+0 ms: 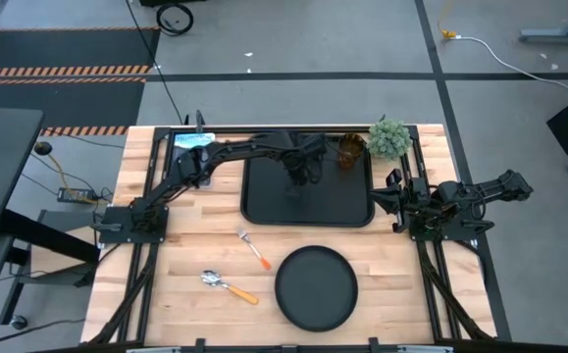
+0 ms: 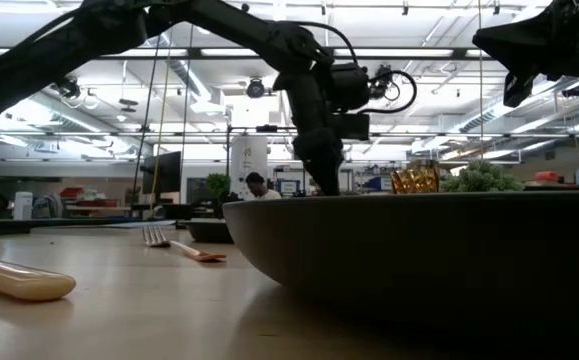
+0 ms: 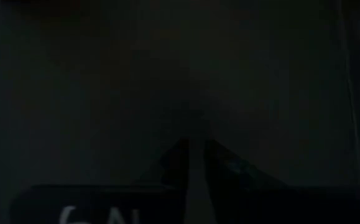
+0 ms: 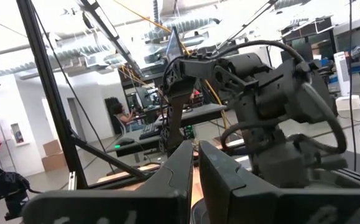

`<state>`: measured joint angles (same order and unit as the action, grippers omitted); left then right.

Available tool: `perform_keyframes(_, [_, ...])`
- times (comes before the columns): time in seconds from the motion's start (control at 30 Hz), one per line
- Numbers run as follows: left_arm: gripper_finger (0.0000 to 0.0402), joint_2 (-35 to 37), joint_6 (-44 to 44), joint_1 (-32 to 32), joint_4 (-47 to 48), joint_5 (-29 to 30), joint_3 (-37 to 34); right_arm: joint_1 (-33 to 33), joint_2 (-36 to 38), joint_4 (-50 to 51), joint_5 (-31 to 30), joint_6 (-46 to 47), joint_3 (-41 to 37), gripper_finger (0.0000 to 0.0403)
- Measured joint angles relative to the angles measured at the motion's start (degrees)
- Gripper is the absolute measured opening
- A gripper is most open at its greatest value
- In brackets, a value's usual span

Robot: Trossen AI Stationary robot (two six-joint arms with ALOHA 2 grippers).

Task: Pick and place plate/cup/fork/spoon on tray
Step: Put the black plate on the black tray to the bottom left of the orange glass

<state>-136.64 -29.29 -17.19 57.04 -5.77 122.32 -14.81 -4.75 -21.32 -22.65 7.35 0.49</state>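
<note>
The black rectangular tray (image 1: 308,196) lies at the table's far middle. My left gripper (image 1: 303,175) is shut and points down over the tray's far part; in the low view (image 2: 327,180) the plate's rim hides its fingertips. The amber cup (image 1: 350,151) stands in the tray's far right corner. The round black plate (image 1: 316,286) lies near the front edge, and it fills the low view's foreground (image 2: 419,250). The fork (image 1: 254,248) and the spoon (image 1: 228,285) lie on the wood to the plate's left. My right gripper (image 1: 386,193) is shut and waits at the right. My left gripper points down at the tray's floor (image 3: 105,93), fingers together. I cannot tell whether the fingertips touch the tray: the plate hides them in the low view.
A small green plant (image 1: 389,137) stands beside the cup at the far right. A blue-labelled item (image 1: 190,140) lies at the far left corner. Bare wood lies between the tray and the plate. A person sits in the room behind (image 2: 259,186).
</note>
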Motion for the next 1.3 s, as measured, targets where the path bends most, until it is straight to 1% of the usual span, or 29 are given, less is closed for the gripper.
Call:
perform_keyframes(0.17, [0.0056,0.81,5.25,1.18,5.94,0.19,-0.01,-0.01,0.01,-0.02,-0.07,0.00,0.00,0.0034])
perform_keyframes(0.37, [0.0056,1.42,10.67,5.44,11.82,0.12,0.00,-0.01,0.00,-0.19,-0.10,0.00,0.02,0.0034])
perform_keyframes(0.47, [0.0056,1.42,12.18,8.24,12.89,0.47,0.00,0.00,0.00,-0.49,-0.07,0.00,0.02,0.0034])
perform_keyframes(0.63, [0.0056,1.42,16.63,12.19,13.64,4.25,0.00,-0.02,0.00,-0.63,-0.03,0.00,0.02,0.0034])
perform_keyframes(0.87, [0.0056,1.42,23.28,15.30,14.67,6.19,0.00,-0.01,0.00,-0.66,-0.04,0.00,0.02,0.0034])
perform_keyframes(1.17, [0.0056,1.42,33.21,20.39,14.73,6.21,0.00,-0.01,0.00,-0.68,-0.02,0.00,0.02,0.0034])
perform_keyframes(1.3, [0.0058,1.42,37.65,21.70,14.08,9.49,0.00,-0.01,0.00,-0.68,-0.02,0.00,0.02,0.0034])
